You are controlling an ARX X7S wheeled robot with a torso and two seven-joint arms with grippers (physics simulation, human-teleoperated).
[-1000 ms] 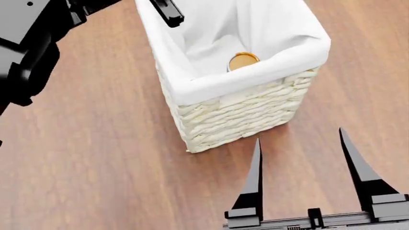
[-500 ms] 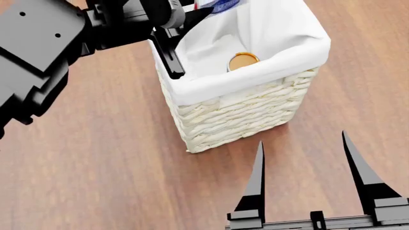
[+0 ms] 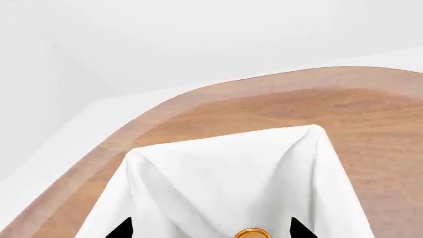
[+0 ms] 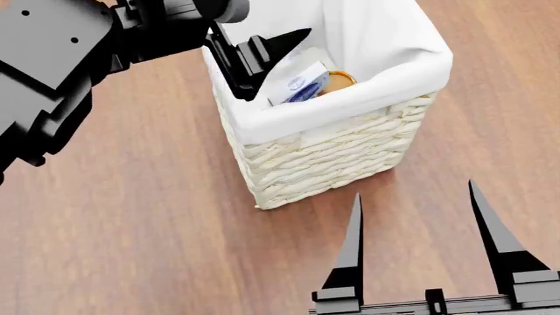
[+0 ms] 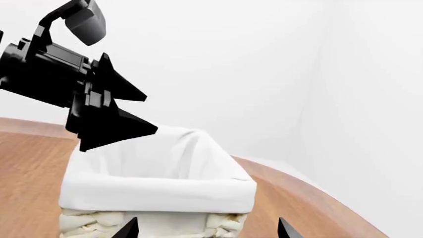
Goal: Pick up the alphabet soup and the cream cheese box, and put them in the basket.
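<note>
The basket [image 4: 332,154] stands on the wooden table, its white liner folded over the rim. Inside it the alphabet soup [image 4: 343,77] lies with its golden underside showing. The cream cheese box [image 4: 302,84] is tilted beside the can, inside the basket. My left gripper [image 4: 275,62] is open and empty above the basket's left rim. In the left wrist view the left gripper [image 3: 210,230] looks down into the liner [image 3: 225,173] with the can [image 3: 253,233] below; the box is hidden there. My right gripper [image 4: 413,193] is open and empty in front of the basket.
The right wrist view shows the basket [image 5: 158,191] straight ahead of my right gripper [image 5: 206,229], with my left gripper [image 5: 126,111] above the basket's rim. The table's curved edge [image 3: 132,124] runs behind the basket, with white walls beyond.
The left gripper held the cream cheese box over the basket's far side; now it is open and the box has dropped in beside the can. The right arm has hardly moved.
</note>
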